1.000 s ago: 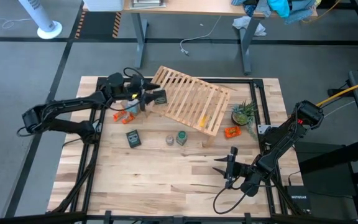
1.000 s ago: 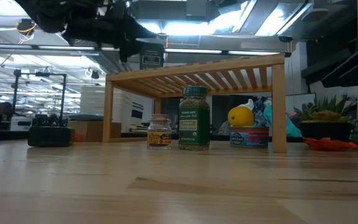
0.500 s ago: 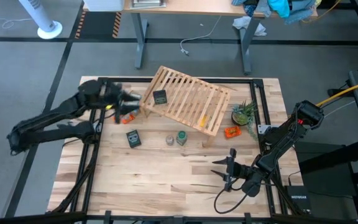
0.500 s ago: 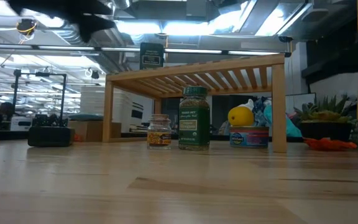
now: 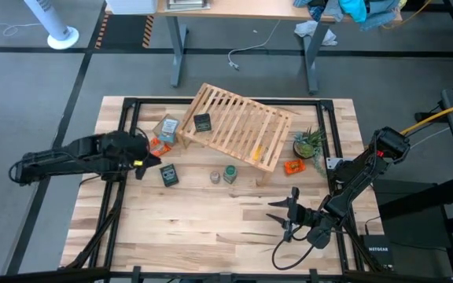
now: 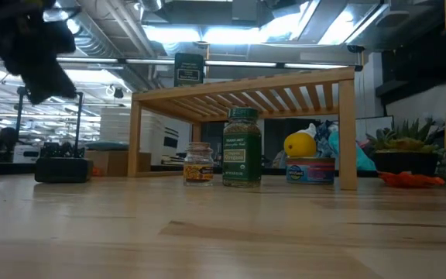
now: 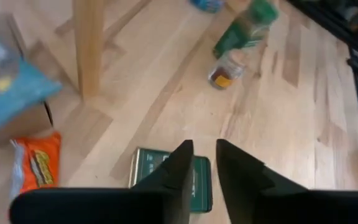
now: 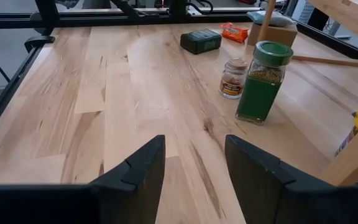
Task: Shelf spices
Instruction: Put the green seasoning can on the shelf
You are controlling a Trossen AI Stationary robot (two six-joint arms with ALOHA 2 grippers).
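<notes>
The light-wood slatted shelf stands on its legs at the table's far middle. One dark squarish jar stands on the shelf's top at its left end, and it also shows in the low view. The other dark jar lies flat on the table. The green jar and the small glass jar stand upright in front of the shelf. My left gripper hovers just left of the lying jar, its fingers a narrow gap apart and empty. My right gripper is open and empty near the front right.
A tan box and orange packets lie left of the shelf. A potted plant and an orange thing are at its right. A lemon and a can sit under the shelf. Black frame rails edge the table.
My left gripper has let go of the dark jar, which stays standing on the shelf's left end. The gripper has drawn back toward the table's left, then come toward the near edge and down, to beside the dark jar that lies on the table.
</notes>
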